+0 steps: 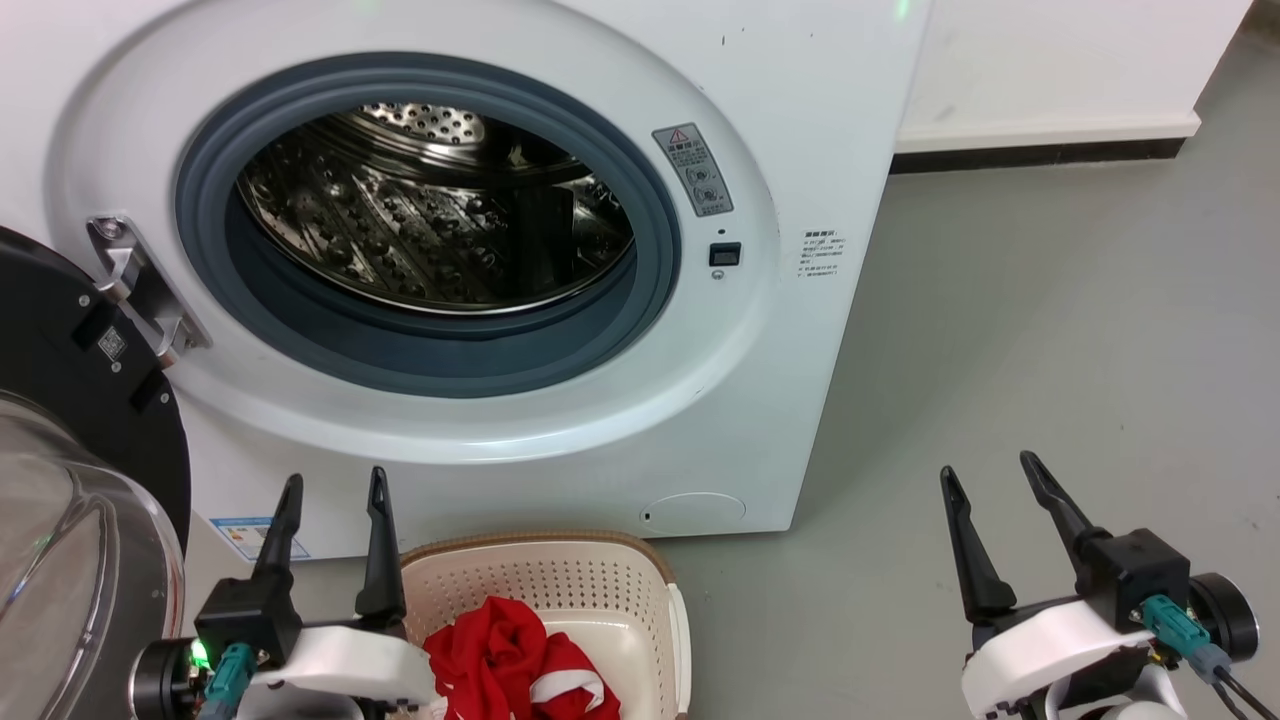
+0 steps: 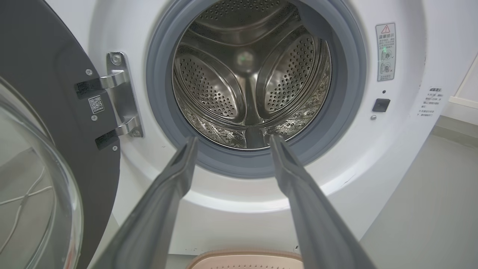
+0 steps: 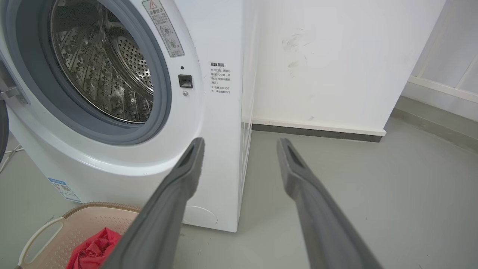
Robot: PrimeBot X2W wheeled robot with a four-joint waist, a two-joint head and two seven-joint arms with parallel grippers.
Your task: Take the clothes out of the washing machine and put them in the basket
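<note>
The white washing machine (image 1: 800, 120) stands with its black-framed glass door (image 1: 70, 480) swung open to the left. Its steel drum (image 1: 430, 210) shows bare perforated metal, also seen from the left wrist (image 2: 250, 74). Red clothes (image 1: 510, 655) with white trim lie in the cream basket (image 1: 560, 575) on the floor before the machine. My left gripper (image 1: 335, 480) is open just left of the basket, fingers pointing at the machine's front. To the right of the machine, my right gripper (image 1: 990, 468) hangs open over the floor, holding nothing.
Grey floor (image 1: 1050, 330) stretches to the right of the machine. A white wall with a dark skirting (image 1: 1040, 155) runs behind it. The open door crowds the left side beside my left arm.
</note>
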